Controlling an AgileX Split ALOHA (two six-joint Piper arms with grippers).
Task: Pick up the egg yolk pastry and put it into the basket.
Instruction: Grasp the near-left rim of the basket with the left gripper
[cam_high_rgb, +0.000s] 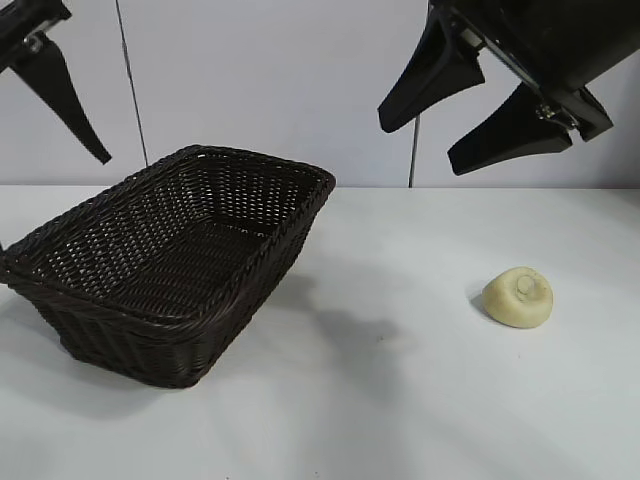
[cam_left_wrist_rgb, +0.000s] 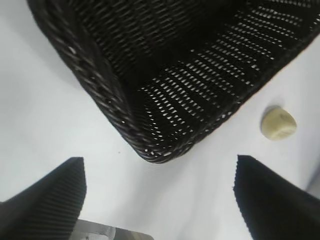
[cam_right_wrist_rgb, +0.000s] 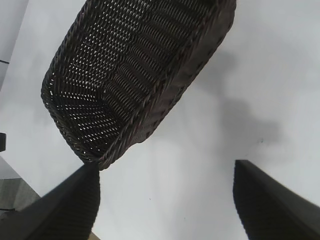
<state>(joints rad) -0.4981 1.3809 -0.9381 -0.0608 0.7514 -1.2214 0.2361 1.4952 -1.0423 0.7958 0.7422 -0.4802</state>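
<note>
Pastry on table — apart from empty basket.

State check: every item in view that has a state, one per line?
Small pale yellow dome-shaped egg yolk pastry: on the white table, dimple up, untouched, apart from the basket.
Large dark brown woven wicker basket: upright on the table, empty.
Left pincer: open, holding nothing, in the air above the basket's side.
Right pincer: open, holding nothing, high above the pastry's side of the table.
</note>
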